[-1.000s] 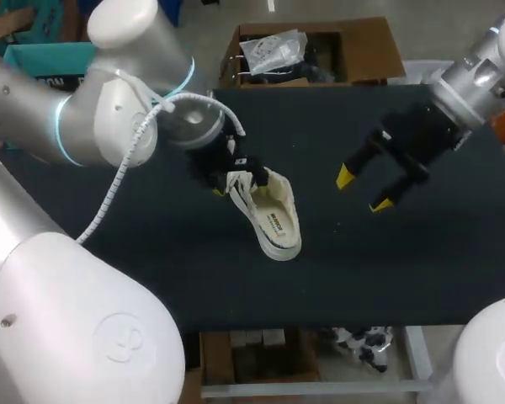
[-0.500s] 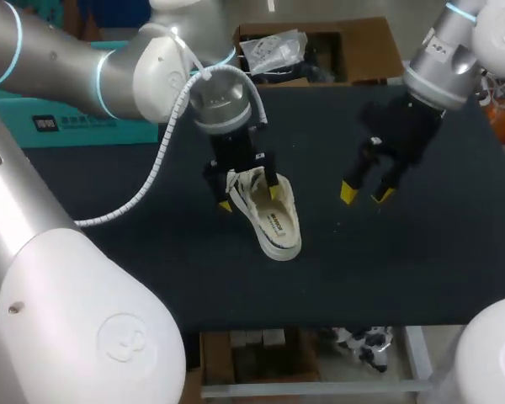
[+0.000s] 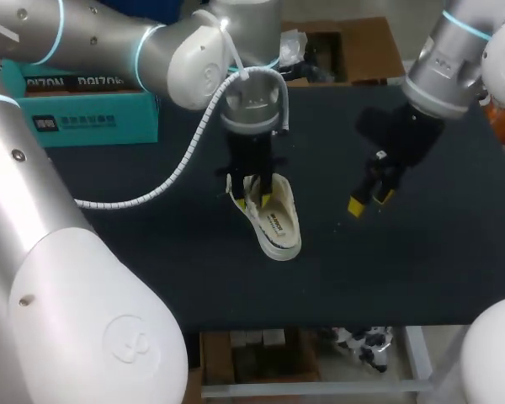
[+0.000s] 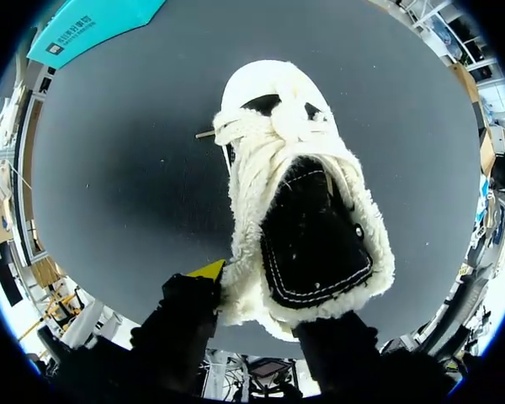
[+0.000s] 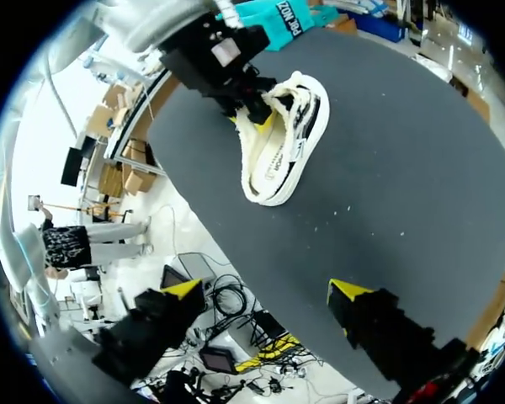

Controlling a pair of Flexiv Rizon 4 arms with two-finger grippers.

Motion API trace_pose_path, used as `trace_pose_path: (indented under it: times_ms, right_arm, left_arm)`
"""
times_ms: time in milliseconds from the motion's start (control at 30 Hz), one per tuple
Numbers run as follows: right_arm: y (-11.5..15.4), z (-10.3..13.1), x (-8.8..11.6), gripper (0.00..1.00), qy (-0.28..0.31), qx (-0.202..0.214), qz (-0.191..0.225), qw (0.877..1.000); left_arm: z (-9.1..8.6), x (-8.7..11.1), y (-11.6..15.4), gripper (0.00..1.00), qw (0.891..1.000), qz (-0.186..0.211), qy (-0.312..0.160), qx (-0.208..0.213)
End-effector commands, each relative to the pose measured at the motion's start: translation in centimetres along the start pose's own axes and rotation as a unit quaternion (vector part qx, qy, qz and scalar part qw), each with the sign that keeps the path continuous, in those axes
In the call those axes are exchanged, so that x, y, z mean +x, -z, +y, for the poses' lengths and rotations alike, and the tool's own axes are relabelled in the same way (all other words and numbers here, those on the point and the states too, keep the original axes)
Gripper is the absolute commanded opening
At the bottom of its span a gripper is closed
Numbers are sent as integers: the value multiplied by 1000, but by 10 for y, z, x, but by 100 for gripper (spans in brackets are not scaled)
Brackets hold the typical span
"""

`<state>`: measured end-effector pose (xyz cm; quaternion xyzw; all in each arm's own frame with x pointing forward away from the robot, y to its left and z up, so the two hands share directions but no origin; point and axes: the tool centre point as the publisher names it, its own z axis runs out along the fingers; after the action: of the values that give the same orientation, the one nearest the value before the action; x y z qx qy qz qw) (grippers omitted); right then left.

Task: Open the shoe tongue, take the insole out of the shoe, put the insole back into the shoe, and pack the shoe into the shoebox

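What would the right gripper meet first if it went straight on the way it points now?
Probably the bare table, a little short of the shoe. The right gripper is open and points down at the dark top, though depth is hard to judge.

Dark table (image 3: 421, 269); white shoe (image 3: 279, 222) lying mid-table.

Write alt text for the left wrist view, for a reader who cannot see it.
The left hand is closing on the black, fleece-edged tongue of the white shoe from two sides. The shoe lies on a dark table with its toe pointing away from the hand.
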<state>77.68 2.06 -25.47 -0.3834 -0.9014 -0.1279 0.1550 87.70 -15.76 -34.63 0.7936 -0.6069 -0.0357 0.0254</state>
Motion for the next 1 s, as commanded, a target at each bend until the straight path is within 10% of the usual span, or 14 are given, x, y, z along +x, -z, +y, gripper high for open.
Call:
trace_pose_path:
  times_ms: [33,533,800,1000]
  right_arm:
    - [1,-5,3,100,9,1,-6,1000]
    - [0,-6,8,100,-25,18,18,999]
    - [0,-6,8,100,-25,18,18,999]
    - [24,-9,-7,100,101,-8,-84,991]
  left_arm:
    - [1,4,-4,0,999,-43,7,13]
    - [-22,-16,7,0,987,71,-98,110]
    - [-58,-2,48,0,956,96,-225,161]
    - [-71,8,79,0,916,61,-333,215]
